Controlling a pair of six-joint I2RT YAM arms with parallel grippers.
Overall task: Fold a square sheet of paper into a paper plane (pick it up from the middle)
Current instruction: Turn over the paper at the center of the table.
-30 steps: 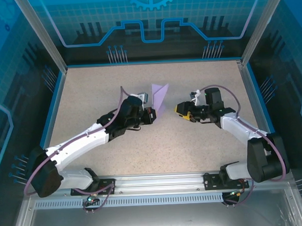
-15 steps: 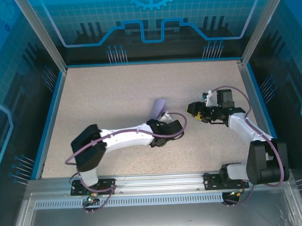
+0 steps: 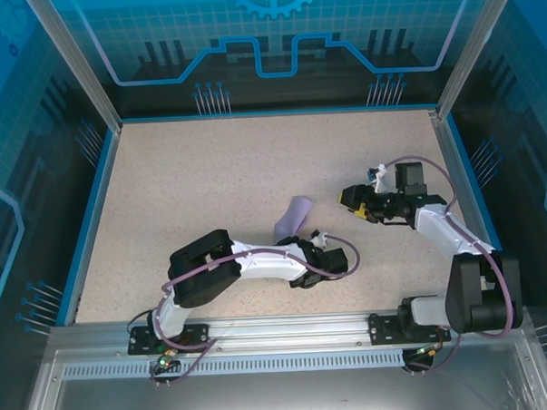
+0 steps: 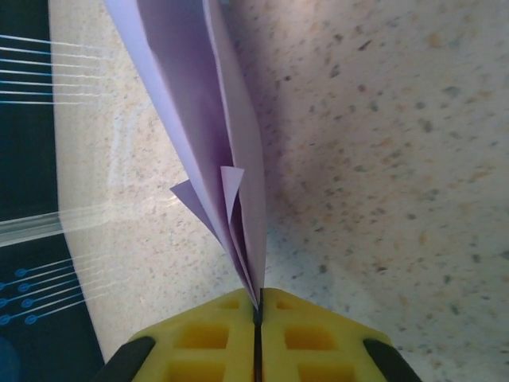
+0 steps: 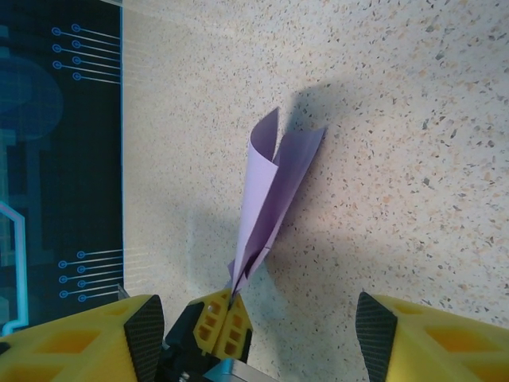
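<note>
Two yellow fingers [image 4: 199, 338] of the left gripper [image 4: 257, 314] press together on the narrow tip of the paper [image 3: 294, 219], near the front middle of the speckled table [image 3: 182, 191]. The paper is pale lilac and folded along a centre crease into a pointed shape. It rises from the pinch and leans away, its flaps parting and curling at the far end, its shadow on the table. The right gripper [image 3: 350, 203] sits near the paper's right, apart from it. It faces the paper with fingers spread wide, holding nothing.

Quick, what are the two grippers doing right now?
Left gripper: shut on the paper plane.
Right gripper: open, holding nothing.
</note>
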